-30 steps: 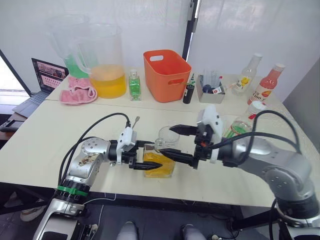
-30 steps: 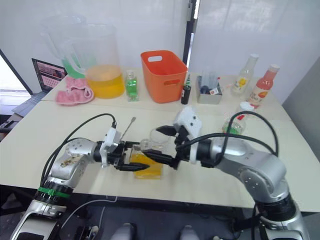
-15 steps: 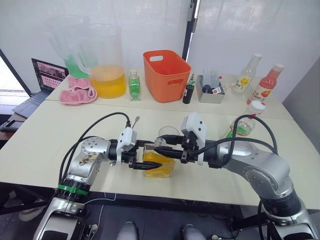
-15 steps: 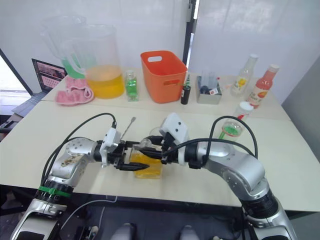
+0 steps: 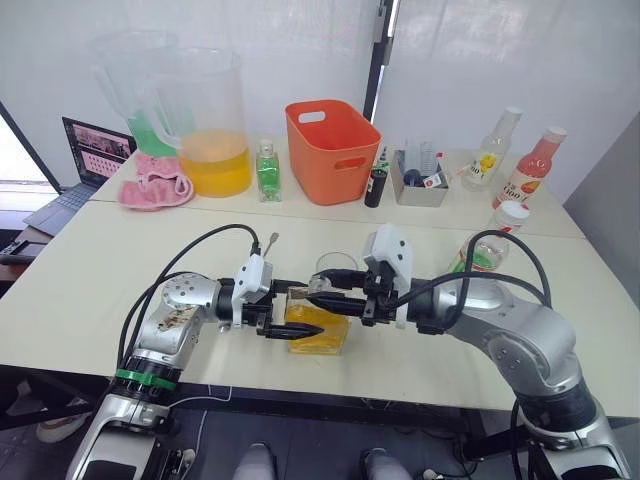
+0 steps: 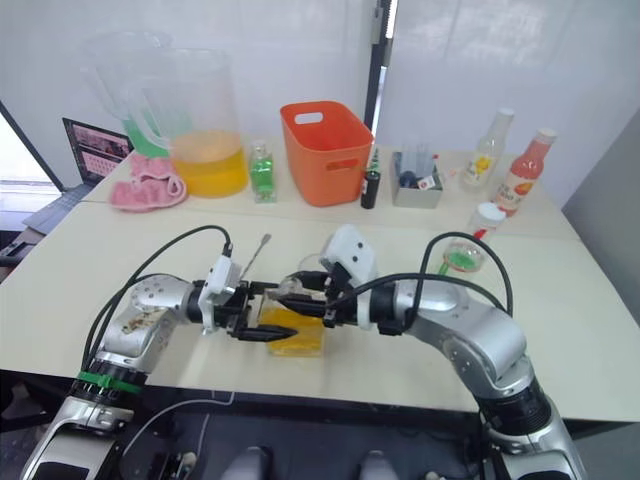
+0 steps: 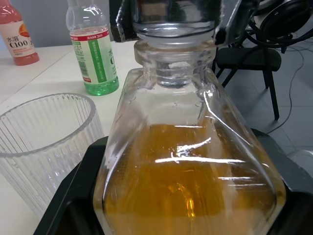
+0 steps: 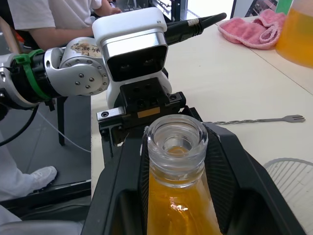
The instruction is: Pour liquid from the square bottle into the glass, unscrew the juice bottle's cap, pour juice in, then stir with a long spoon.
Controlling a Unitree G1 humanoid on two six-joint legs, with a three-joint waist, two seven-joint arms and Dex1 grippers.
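Because the square bottle is smooth glass half full of amber liquid, it is judged heavy, slippery and breakable. Its body is clamped by the left gripper; its glass stopper is enclosed by the right gripper, beside the ribbed glass at mid-table.

An orange basket stands between a pitcher and a tray of tubes.
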